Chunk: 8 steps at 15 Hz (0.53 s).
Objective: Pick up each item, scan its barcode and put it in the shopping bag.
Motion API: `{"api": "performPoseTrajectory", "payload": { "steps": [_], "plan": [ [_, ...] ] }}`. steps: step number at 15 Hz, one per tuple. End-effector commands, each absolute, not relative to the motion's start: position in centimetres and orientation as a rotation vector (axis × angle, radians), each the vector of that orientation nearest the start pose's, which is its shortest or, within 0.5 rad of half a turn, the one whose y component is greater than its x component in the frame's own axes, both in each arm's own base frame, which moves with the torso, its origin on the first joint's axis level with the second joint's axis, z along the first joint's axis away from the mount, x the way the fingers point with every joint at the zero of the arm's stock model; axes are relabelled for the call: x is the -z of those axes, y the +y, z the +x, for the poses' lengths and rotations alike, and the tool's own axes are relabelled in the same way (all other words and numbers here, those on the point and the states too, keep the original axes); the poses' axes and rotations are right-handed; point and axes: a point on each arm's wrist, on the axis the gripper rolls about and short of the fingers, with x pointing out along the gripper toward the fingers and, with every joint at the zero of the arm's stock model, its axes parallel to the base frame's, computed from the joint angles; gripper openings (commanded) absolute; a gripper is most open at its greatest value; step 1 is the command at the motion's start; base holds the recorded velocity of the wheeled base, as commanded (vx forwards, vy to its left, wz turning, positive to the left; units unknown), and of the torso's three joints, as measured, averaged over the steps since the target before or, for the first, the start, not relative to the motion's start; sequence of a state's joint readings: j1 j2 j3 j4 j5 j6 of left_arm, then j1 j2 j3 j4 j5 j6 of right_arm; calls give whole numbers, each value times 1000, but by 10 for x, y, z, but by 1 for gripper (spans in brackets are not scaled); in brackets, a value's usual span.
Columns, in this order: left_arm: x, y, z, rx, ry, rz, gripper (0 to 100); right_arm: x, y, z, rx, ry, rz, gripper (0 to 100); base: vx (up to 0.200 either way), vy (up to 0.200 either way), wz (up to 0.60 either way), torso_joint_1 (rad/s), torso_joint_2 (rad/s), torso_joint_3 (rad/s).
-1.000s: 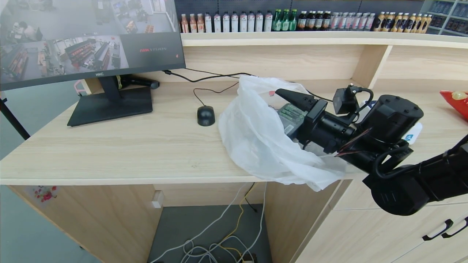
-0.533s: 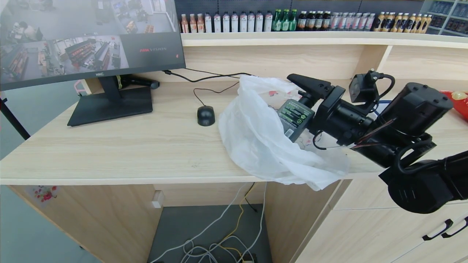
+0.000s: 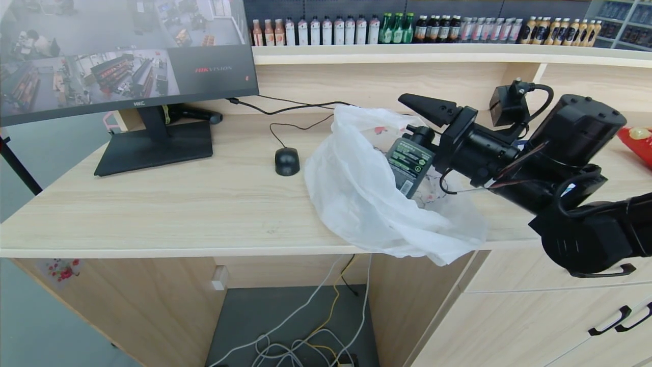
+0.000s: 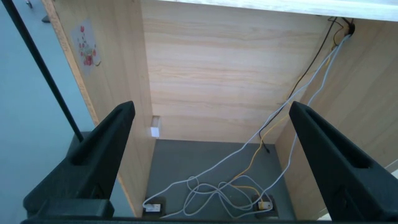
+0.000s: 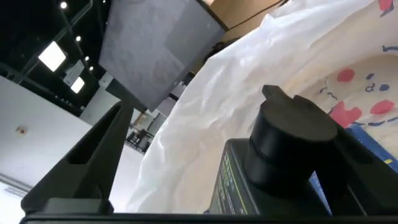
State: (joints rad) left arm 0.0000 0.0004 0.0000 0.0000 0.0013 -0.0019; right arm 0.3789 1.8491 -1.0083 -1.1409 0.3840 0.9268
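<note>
A white plastic shopping bag (image 3: 367,204) lies open on the wooden counter (image 3: 204,204). A dark green bottle (image 3: 409,164) with a black cap leans inside the bag's mouth. My right gripper (image 3: 415,125) is open just over the bag; its upper finger (image 3: 430,107) stands clear above the cap. In the right wrist view the bottle (image 5: 273,180) sits between the spread fingers of the right gripper (image 5: 236,143), close to one side, with the bag (image 5: 249,81) behind. My left gripper (image 4: 211,109) hangs open below the counter.
A monitor (image 3: 122,51) on its stand is at the back left, with a black handheld scanner (image 3: 191,114) behind it and a mouse (image 3: 287,161) to its right. A red snack packet (image 3: 636,142) lies at the far right. Cables (image 4: 230,186) lie under the counter.
My right gripper has risen and drawn back to the right, its upper finger lifting off the bottle. The bottle has stayed leaning in the bag.
</note>
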Motion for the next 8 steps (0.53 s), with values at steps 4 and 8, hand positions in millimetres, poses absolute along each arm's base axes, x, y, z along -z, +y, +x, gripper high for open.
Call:
{"api": "performPoseTrajectory", "payload": {
  "steps": [4,8],
  "plan": [
    [-75,0,-23,-2,0,-3,100,-220,123,345,-734,70,714,100,0,0,0,0,0,0],
    [-75,0,-23,-2,0,-3,100,-230,119,334,-738,41,696,100,0,0,0,0,0,0]
  ]
}}
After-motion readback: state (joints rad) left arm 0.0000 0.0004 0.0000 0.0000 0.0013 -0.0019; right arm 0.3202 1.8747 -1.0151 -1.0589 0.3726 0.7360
